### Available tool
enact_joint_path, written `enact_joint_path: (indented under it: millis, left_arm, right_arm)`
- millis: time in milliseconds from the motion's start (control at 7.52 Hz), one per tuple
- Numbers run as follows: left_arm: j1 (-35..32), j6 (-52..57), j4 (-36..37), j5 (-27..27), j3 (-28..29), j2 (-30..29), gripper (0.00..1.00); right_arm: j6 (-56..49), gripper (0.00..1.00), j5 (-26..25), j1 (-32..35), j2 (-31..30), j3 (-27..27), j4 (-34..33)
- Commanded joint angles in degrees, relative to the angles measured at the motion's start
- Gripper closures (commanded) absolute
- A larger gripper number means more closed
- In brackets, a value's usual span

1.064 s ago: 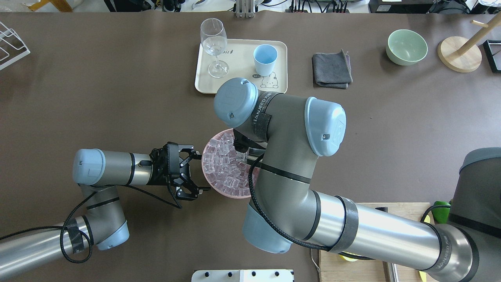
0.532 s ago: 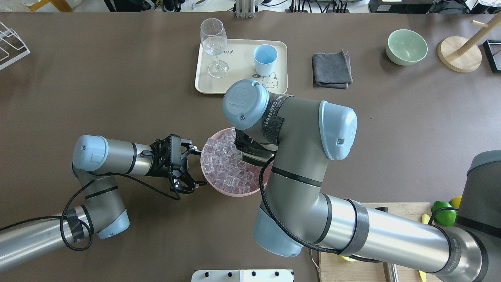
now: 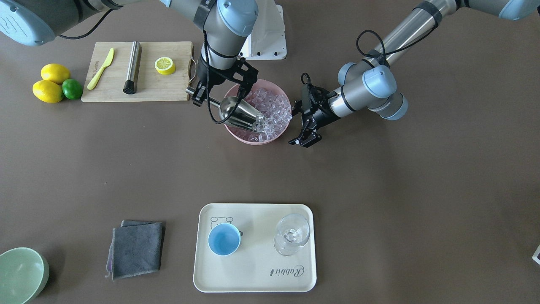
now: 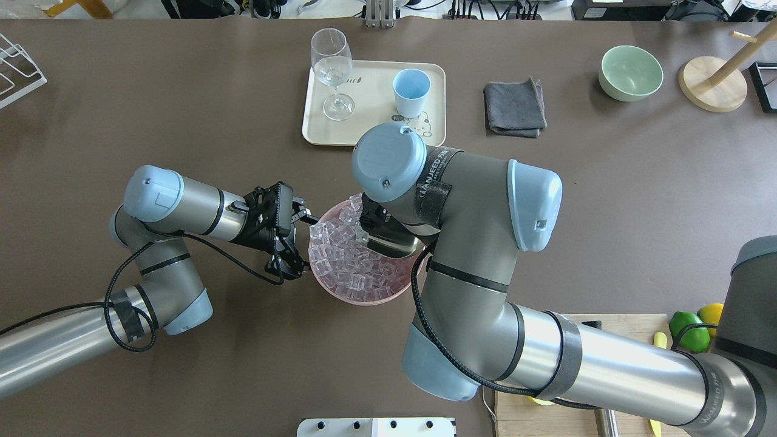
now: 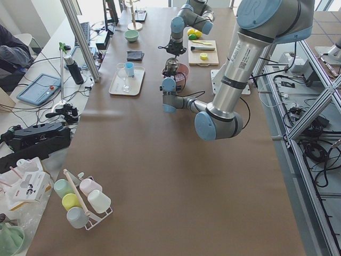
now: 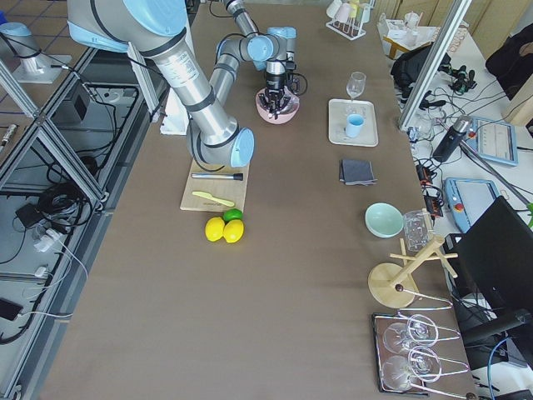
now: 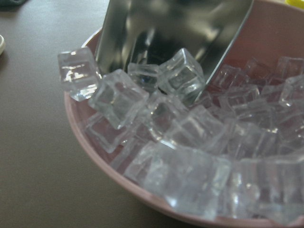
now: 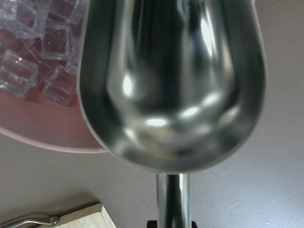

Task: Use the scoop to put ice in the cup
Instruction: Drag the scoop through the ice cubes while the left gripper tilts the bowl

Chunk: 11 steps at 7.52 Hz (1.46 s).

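Tabletop (image 3: pixel 379 190) — scoop (image 3: pixel 238 114) dips into bowl (image 3: pixel 252 140) of ice (image 3: pixel 273 105).

Overhead faces front view; both wrist cameras close, sharing ice (image 4: pixel 346 267).

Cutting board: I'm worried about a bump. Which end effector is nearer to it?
Right. The right end effector, holding the scoop, hangs just off the cutting board's handle edge. The left end effector sits at the pink bowl's opposite side.
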Motion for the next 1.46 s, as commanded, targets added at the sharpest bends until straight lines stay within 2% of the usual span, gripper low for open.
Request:
enact_joint_path:
  millis: [0,665,1064,1197,1330]
  left_arm:
    - [-0.41,2.51,3.22,-1.81,0.35,-1.33,0.02]
    - [-0.85,3.65,5.5,-3.57,0.35,-2.39,0.02]
    - [-0.85,3.65,5.59,-3.74,0.26,-2.21,0.02]
    - [-0.85,3.65,5.59,-3.74,0.17,-2.21,0.02]
    - [-0.93,3.65,5.5,-3.74,-0.09,-2.04,0.02]
  right_arm:
    - [0.29,1.0,0.38,0.0,-2.54,4.1,0.4]
    - [3.98,1.0,2.05,0.0,-5.27,5.61,8.56]
    - [9.69,1.0,2.23,0.09,-11.14,13.68,14.01]
    - [13.18,1.0,2.05,1.31,-12.64,14.92,17.24]
    - [14.17,1.0,2.05,5.5,-14.83,15.19,22.32]
